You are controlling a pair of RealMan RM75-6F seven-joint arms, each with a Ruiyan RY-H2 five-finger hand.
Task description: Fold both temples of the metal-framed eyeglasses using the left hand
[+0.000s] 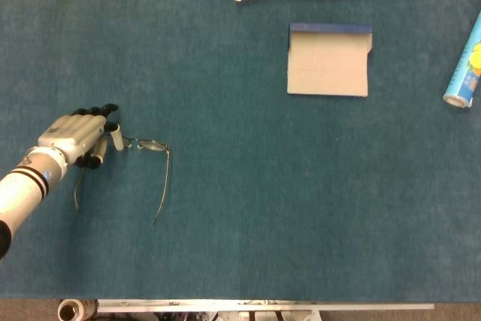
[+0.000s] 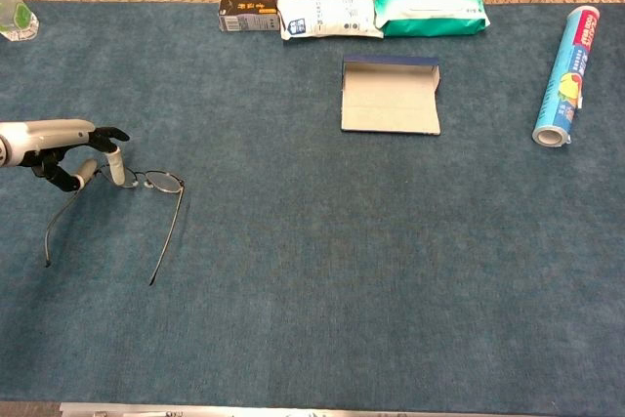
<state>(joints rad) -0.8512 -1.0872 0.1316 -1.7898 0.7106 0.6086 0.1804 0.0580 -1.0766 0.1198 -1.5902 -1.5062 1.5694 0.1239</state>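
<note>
Overhead head view, lower, oblique chest view

Teal table cloth (image 2: 312, 271); tan, blue-edged box (image 2: 390, 98); green wipes pack (image 2: 431, 10); blue-yellow roll (image 2: 565, 62).

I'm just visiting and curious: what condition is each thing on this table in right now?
eyeglasses: both temples unfolded, lying on the cloth
left hand: fingers at the left lens end of the glasses frame
cardboard box: open, lying flat
wet wipes pack: lid closed
roll: rolled up, lying on its side
</note>
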